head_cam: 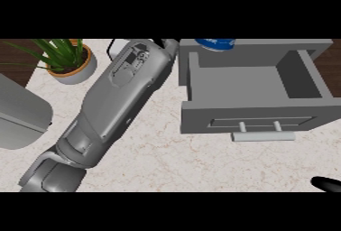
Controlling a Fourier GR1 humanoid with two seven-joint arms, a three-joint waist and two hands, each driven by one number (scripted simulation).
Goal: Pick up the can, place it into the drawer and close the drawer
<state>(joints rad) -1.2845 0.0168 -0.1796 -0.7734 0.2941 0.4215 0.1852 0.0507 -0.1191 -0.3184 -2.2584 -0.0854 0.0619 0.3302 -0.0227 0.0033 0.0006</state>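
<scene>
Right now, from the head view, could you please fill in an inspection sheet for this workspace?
Surface: pale marbled counter, bare in the middle.
Job's things: grey drawer pulled open, no can inside it; handle faces the robot. A blue and white object is held up over the back of the drawer, possibly the can, cut off by the view's edge.
Clutter: potted plant at the far left; a grey appliance at the left edge.
Hands: left forearm reaches far across the counter, its hand hidden. Right hand shows only as a black tip at the lower right.
Cables: nothing seen.
Surroundings: dark wood beyond the counter.
</scene>
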